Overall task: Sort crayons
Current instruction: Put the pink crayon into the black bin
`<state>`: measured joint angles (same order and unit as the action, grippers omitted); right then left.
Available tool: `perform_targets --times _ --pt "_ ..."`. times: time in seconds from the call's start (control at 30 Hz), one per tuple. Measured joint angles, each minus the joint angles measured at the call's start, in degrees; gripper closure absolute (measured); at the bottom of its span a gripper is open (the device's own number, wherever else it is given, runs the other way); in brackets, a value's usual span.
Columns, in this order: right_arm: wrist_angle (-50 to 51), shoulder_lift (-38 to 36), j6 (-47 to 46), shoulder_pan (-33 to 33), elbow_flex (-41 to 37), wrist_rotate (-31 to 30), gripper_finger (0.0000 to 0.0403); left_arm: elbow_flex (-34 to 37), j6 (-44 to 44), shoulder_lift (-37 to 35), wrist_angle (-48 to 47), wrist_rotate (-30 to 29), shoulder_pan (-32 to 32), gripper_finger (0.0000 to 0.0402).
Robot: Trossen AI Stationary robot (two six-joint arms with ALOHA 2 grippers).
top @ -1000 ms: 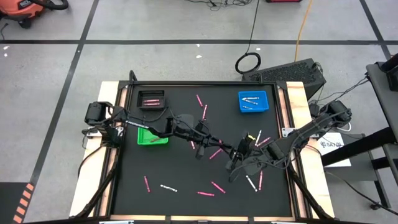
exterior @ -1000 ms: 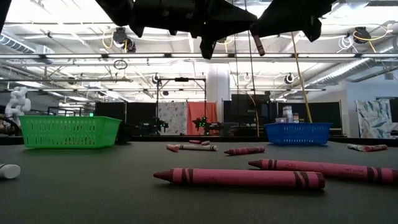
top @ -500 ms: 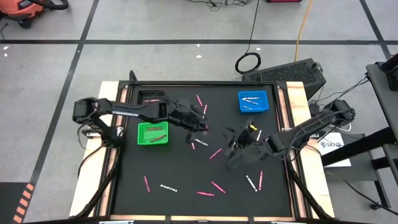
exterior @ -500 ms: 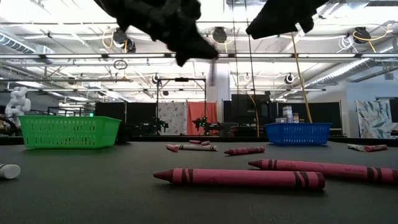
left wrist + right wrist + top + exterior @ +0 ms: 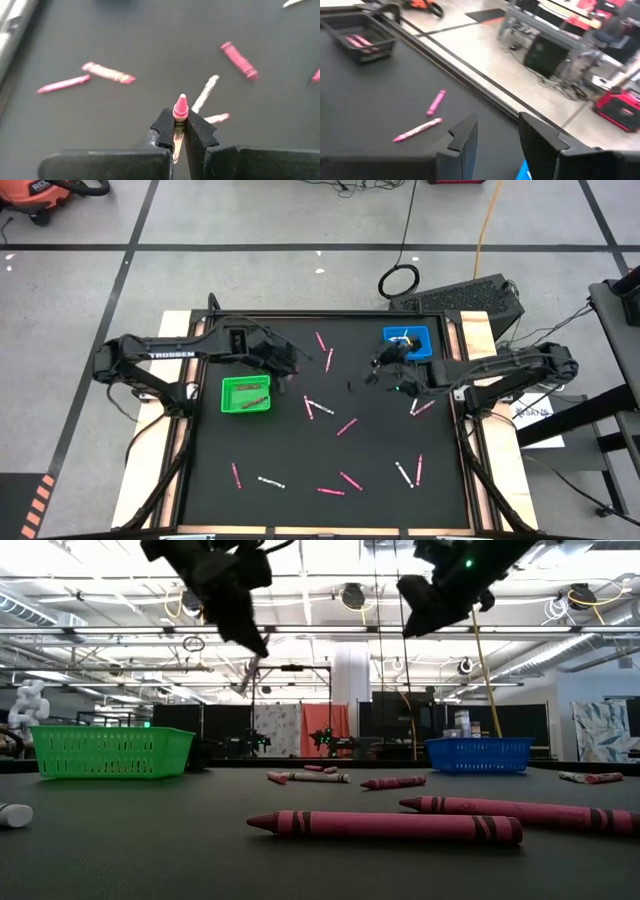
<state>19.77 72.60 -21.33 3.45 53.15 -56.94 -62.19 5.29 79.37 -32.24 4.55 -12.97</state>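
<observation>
High view puts my left gripper (image 5: 287,370) above the black mat (image 5: 290,500), just beside the green tray (image 5: 245,395) on the side facing the middle of the table. Its fingers are clamped on a pink crayon (image 5: 179,111); my left wrist camera shows the pointed tip sticking out past the two pads, with the mat and several loose crayons well below it. From the low camera that same crayon (image 5: 249,673) hangs tilted under the raised gripper (image 5: 240,640), high over the table and off toward the green tray (image 5: 110,751).

My right gripper (image 5: 378,370) sits beside the blue tray (image 5: 407,343), on the edge nearest the green tray. Its fingers (image 5: 464,137) stand apart with nothing between them in the right wrist camera.

White crayons (image 5: 402,337) lie inside the blue tray. A dark tray (image 5: 362,42), at the table edge behind the green tray, holds pink crayons (image 5: 358,41). Two reddish sticks lie in the green tray. The remaining crayons are scattered on the mat: a pair (image 5: 324,350) between the dark tray and the blue one, a few (image 5: 330,416) around the middle, and more (image 5: 300,480) along the near edge, well away from the green tray.
</observation>
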Motion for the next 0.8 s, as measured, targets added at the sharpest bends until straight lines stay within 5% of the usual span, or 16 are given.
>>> perform_targets --times 0.2,0.47,0.8 --pt "0.7 0.0 0.5 -5.9 0.0 0.2 0.0277 0.0 3.8 -0.5 -8.2 -9.2 -6.2 0.0384" --pt "2.7 0.0 0.8 -8.9 0.0 0.8 0.0277 0.0 7.8 -0.1 -14.8 -11.6 -17.8 0.0384" --pt "2.9 0.0 -0.3 -8.8 0.0 12.0 0.0277 0.0 13.8 5.4 -15.8 -15.4 -29.9 0.0384"
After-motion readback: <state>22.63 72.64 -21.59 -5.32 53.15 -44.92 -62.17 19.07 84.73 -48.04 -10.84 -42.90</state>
